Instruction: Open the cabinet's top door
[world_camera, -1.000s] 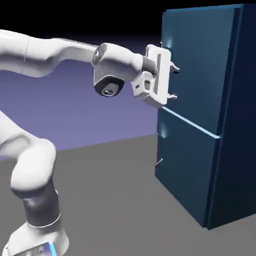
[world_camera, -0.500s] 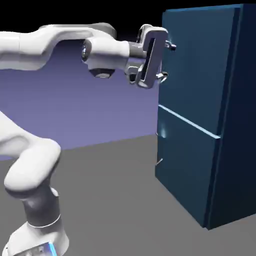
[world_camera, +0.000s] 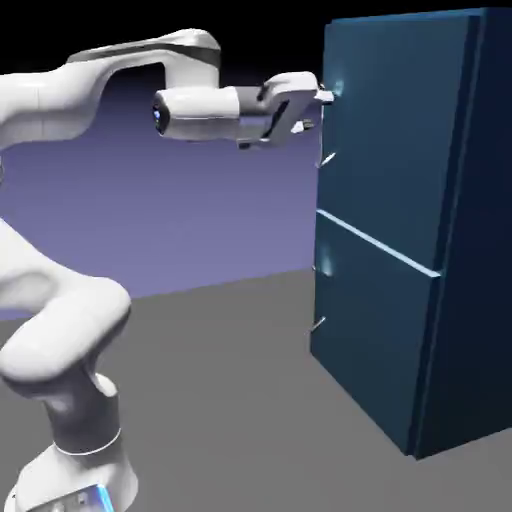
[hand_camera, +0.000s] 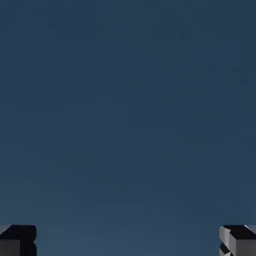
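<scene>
Top door (world_camera: 395, 130) closed; handle (world_camera: 323, 150) ungrasped. 2 fingers (hand_camera: 19, 240) spread, nothing pinched. Handle still to be gripped, door to be pulled.

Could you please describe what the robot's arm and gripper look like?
The arm is glossy white with rounded, tubular segments and dark trim; its base carries a bright blue strip. The gripper has a white body and two small, blocky fingertips in grey and black.

Dim blue hand view, 2 bright door glints
</scene>
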